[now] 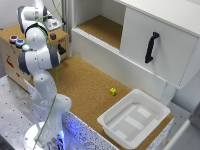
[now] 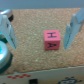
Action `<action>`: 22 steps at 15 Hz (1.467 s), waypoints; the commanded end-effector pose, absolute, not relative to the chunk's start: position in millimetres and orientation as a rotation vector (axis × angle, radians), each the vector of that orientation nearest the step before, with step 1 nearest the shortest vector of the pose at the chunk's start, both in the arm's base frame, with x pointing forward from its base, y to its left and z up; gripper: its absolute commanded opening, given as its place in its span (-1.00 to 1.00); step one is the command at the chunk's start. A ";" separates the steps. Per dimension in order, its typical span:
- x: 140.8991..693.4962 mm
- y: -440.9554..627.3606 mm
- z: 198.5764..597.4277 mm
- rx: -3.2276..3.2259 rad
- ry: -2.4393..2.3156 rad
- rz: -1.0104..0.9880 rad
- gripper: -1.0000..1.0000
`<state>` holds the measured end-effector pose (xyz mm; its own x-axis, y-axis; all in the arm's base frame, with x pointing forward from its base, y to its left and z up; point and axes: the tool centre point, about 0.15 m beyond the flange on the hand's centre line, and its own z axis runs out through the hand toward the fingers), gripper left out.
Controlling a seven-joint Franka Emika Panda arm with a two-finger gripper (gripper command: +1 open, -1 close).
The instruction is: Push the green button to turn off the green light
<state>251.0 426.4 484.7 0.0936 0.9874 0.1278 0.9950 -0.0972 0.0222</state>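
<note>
The green button (image 2: pixel 2 51) shows only as a sliver at the edge of my wrist view: a round rim with a green-lit glow, too cropped and blurred for me to tell more. It sits on top of the wooden box (image 1: pixel 11 59), just outside one of my fingers (image 2: pixel 10 34). In the exterior view I count three round buttons in a row on that box: one red button (image 1: pixel 13 38), one blue button (image 1: pixel 20 43) and a pale greenish one beside my arm, which I take to be the same green one.

My gripper (image 2: pixel 39 46) is spread wide and holds nothing. It hangs above the cork-covered top of the box, and one pink cube (image 2: pixel 51 40) with a dark letter on its face lies between the two fingers, closer to the finger away from the button, touching neither. The cube lies near the button but apart from it, and nothing lies on the button.

Off the box there is one cork table (image 1: pixel 82 82) with one small yellow block (image 1: pixel 113 91) lying on it, and one white tub (image 1: pixel 111 120) at the near corner towards the exterior view's right. Behind the table stands one white cabinet (image 1: pixel 165 30) with one black handle (image 1: pixel 151 47) on its door. One green cable (image 1: pixel 56 75) runs down along my arm
</note>
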 end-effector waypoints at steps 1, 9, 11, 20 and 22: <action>200.3 430.2 501.2 -2.271 -2.082 -0.071 1.00; 147.1 462.1 502.8 -2.562 -1.836 -0.031 -1.00; 143.4 465.0 498.3 -2.590 -1.795 -0.032 -1.00; 144.0 450.2 485.0 -2.653 -1.720 -0.005 -1.00; 149.3 450.7 476.5 -2.647 -1.714 -0.007 -1.00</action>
<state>141.5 445.7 492.4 0.3788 0.9243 0.0463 0.9253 -0.3792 0.0014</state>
